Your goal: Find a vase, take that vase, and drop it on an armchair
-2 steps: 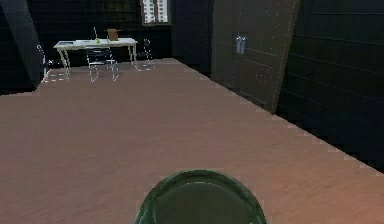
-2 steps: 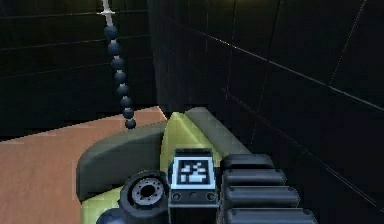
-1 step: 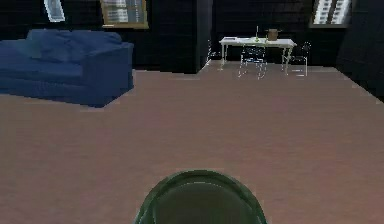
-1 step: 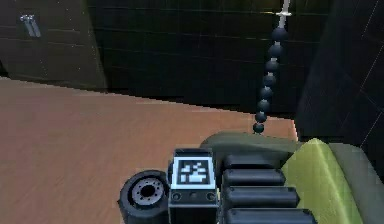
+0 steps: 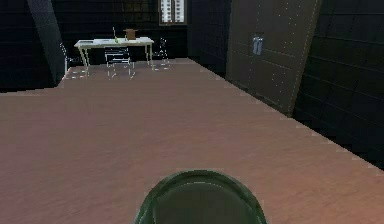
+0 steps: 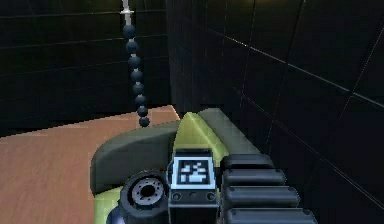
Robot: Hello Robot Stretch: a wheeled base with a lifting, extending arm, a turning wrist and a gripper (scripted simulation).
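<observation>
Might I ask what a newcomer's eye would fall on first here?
In the arm side view, an olive-green armchair stands behind the arm's white marker, with a string of dark beads above it. In the forward view, a white table with chairs stands far off at upper left across the reddish floor, and a dark green rounded shape sits at the bottom edge.

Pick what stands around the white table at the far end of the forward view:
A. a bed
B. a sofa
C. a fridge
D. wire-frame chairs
D: thin, pale wire-frame chairs stand at the white table, in front of it and at its ends.
</observation>
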